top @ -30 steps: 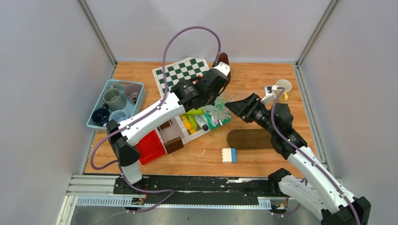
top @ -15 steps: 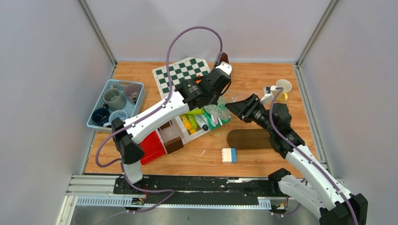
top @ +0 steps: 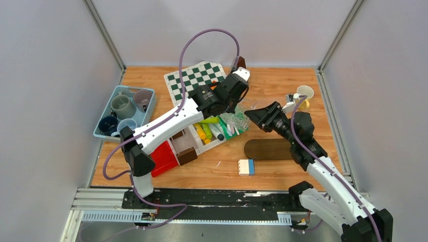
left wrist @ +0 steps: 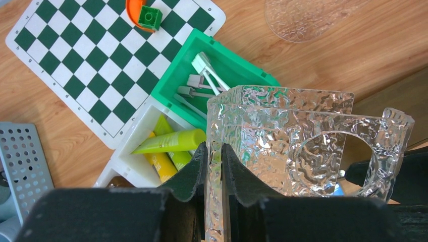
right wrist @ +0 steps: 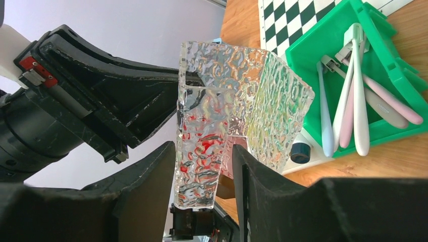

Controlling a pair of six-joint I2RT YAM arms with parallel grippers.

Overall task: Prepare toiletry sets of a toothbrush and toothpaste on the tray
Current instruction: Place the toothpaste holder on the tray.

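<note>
We pinch one wall of the clear box [left wrist: 262, 126] in our left hand [left wrist: 214, 151]. Our right hand [right wrist: 202, 151] straddles another wall, and we cannot tell whether it grips. Toothbrushes [left wrist: 204, 75] lie in the green bin [left wrist: 176, 75] beneath both hands.

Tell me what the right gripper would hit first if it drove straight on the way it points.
The clear textured holder, which sits between its jaws; right behind it, probably the left gripper that holds it.
</note>
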